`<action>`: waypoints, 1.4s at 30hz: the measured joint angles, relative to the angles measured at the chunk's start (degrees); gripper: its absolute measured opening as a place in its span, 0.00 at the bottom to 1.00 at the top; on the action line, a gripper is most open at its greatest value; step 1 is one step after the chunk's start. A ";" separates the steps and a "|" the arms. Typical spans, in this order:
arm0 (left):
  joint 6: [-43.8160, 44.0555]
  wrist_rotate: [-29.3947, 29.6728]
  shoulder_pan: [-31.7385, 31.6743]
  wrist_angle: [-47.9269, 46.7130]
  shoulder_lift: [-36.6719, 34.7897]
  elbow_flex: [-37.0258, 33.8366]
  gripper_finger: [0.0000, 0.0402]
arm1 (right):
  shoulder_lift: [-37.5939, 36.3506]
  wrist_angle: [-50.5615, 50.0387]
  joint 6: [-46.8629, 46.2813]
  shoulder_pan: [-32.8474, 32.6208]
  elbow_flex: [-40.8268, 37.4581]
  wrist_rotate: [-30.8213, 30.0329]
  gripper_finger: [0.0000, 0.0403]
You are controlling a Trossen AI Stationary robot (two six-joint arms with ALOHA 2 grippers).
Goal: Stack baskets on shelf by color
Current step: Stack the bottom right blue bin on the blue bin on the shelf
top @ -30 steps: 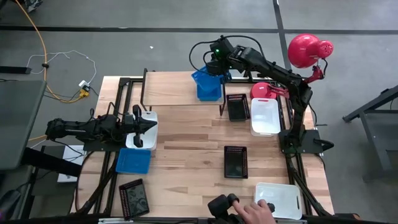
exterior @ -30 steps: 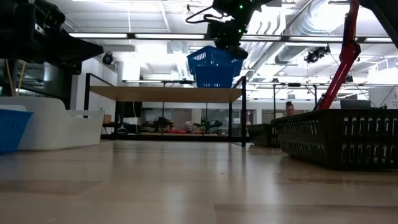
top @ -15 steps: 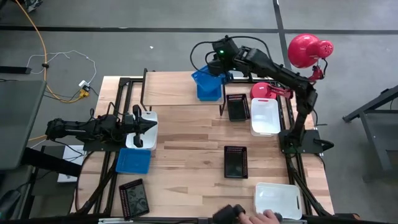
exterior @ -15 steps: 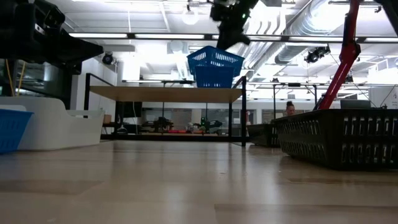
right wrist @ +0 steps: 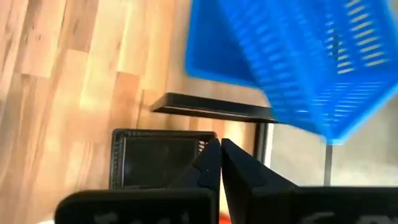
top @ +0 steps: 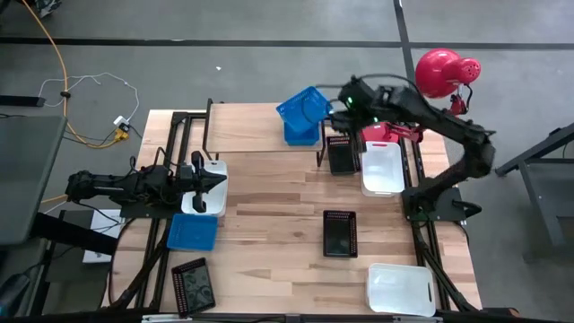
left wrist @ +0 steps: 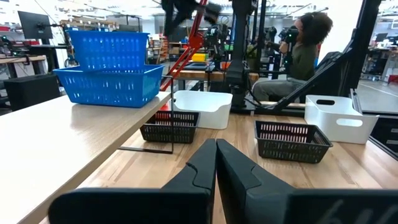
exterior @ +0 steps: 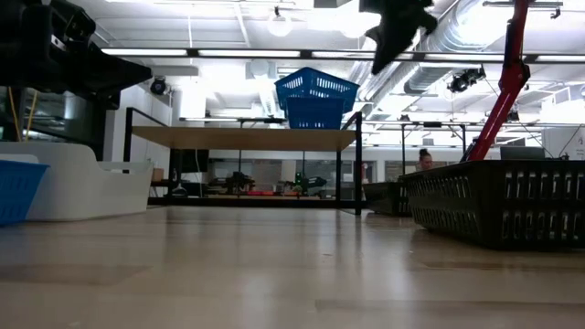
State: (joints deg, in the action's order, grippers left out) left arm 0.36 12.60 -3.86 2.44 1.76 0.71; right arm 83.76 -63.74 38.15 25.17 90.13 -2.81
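Two blue baskets (top: 301, 118) sat stacked on the shelf (top: 247, 127) at its right end, the upper one tilted and skewed against the lower, as the left wrist view also showed (left wrist: 107, 62). The right hand (top: 345, 100) hung in the air just right of that stack, above the shelf's right edge, its fingers clenched together on nothing; the right wrist view showed them pressed shut (right wrist: 219, 163) over a black basket (right wrist: 158, 163) on the desk. That black basket (top: 342, 153) lay just right of the shelf, with a white basket (top: 383, 168) beside it. The left hand (top: 198, 182) waited at the desk's (top: 269, 215) left side over another white basket (top: 217, 170), fingers closed and empty. A blue basket (top: 192, 232), two more black ones (top: 340, 233) (top: 193, 286) and a white one (top: 402, 289) lay on the desk nearer the front.
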 joint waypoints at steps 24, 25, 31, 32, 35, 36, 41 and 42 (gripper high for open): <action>-0.03 0.00 -0.02 0.02 0.00 0.00 0.00 | -1.09 38.58 7.54 6.18 -19.76 -4.76 0.00; -0.05 0.00 -0.01 0.02 0.00 0.00 0.00 | -1.15 39.01 7.94 6.30 -19.76 -5.31 0.00; 0.00 -0.01 0.00 0.01 0.00 0.01 0.00 | -2.64 38.95 8.76 6.29 -19.76 -7.83 0.00; -0.03 0.00 -0.01 0.02 0.00 0.00 0.00 | -3.06 38.52 9.09 6.10 -19.76 -8.81 0.00; 0.00 0.00 0.00 0.02 0.00 0.00 0.00 | -5.23 37.03 9.11 5.10 -19.76 -10.79 0.00; -0.02 -0.01 -0.01 0.02 0.00 0.01 0.00 | -6.14 36.75 8.46 4.47 -19.76 -10.73 0.00; -0.05 -0.02 0.00 0.00 0.00 0.01 0.00 | -10.20 37.14 1.61 -0.80 -19.76 -6.42 0.00; -0.01 -0.02 0.00 0.02 0.00 0.02 0.00 | -10.72 37.76 -0.12 -2.17 -19.76 -5.04 0.00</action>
State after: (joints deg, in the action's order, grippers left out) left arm 0.35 12.58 -3.86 2.46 1.76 0.73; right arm 73.04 -25.98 38.03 23.00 70.37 -7.84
